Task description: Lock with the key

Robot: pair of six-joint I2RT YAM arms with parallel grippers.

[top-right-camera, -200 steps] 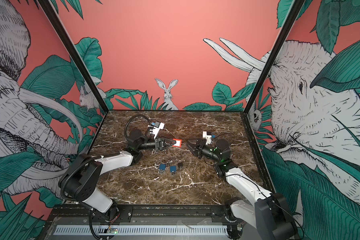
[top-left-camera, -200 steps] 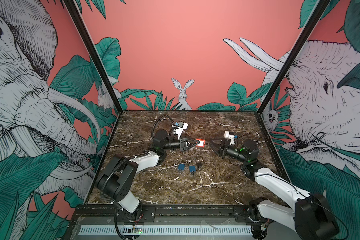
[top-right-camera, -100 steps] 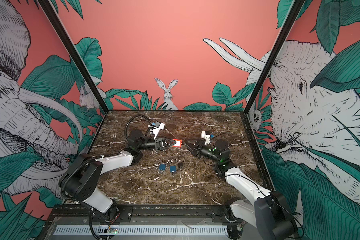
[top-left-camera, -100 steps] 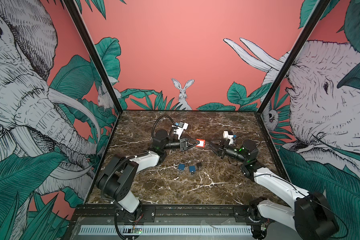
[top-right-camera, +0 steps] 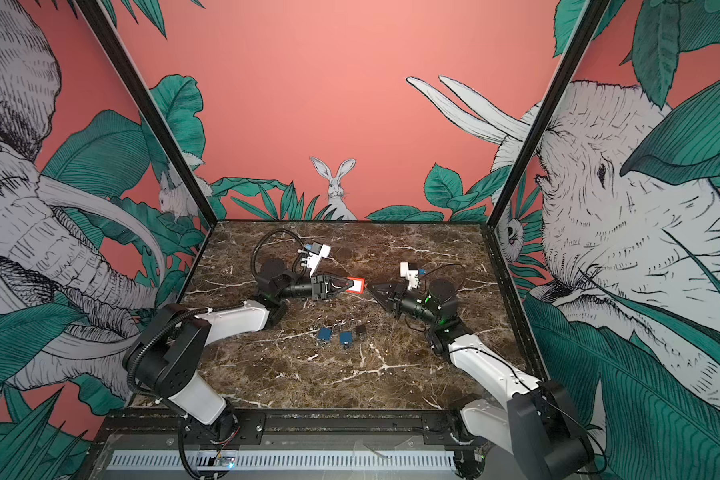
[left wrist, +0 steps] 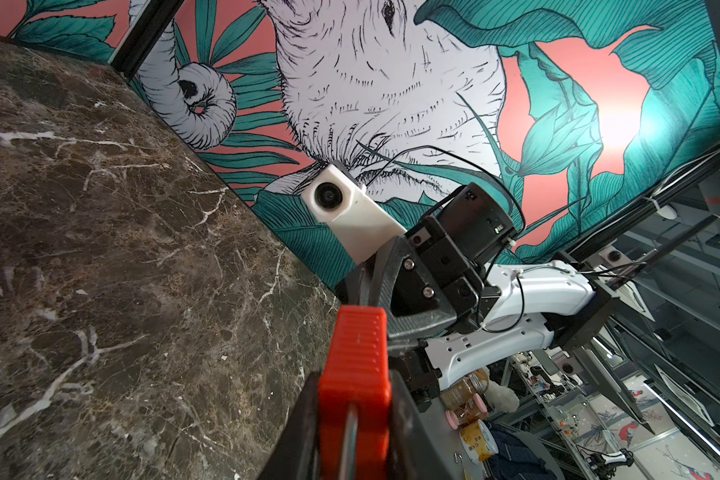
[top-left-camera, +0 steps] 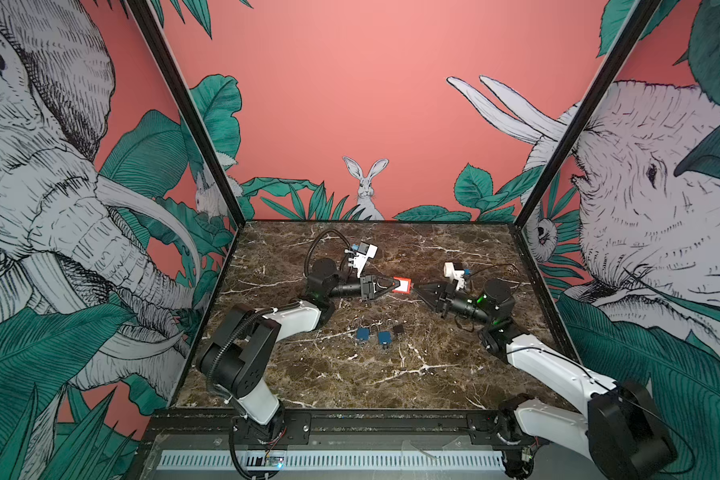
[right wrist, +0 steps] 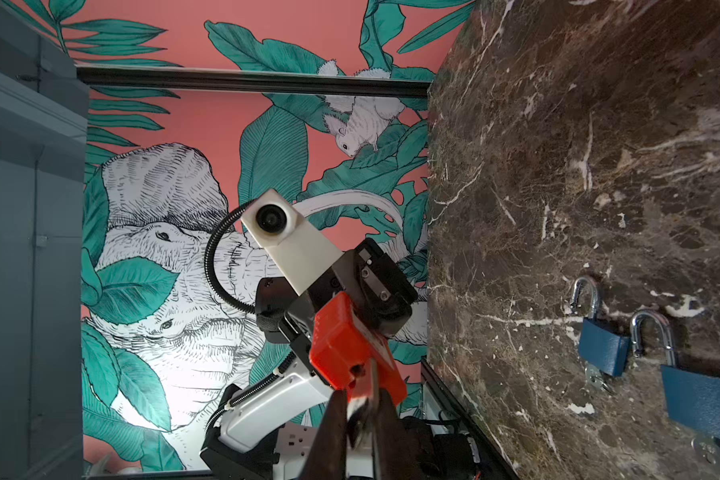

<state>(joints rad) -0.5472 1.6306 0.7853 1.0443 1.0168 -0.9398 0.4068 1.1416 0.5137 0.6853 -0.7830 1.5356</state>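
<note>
A red, ribbed padlock (top-left-camera: 403, 286) sits clamped in the left gripper (top-left-camera: 396, 285) above the middle of the marble table (top-left-camera: 350, 374). The right gripper (top-left-camera: 421, 289) has its fingers pinched together at the padlock's end; only the right wrist view shows a silvery key (right wrist: 362, 407) between them.

The red ribbed plastic padlock body (left wrist: 356, 365) is showing a smooth, satin moulded skin with fine ridges running down one side; the thin silver metal key (right wrist: 358, 411) at its end is glinting bright; the blue padlocks (right wrist: 603, 347) are wearing a pebbled painted coat beneath polished chrome shackles (right wrist: 585, 282); the dark brown marble tabletop (left wrist: 121, 249), white-veined, is looking smooth with a low sheen; the white plastic camera housing (left wrist: 350, 216) is looking matt.
</note>
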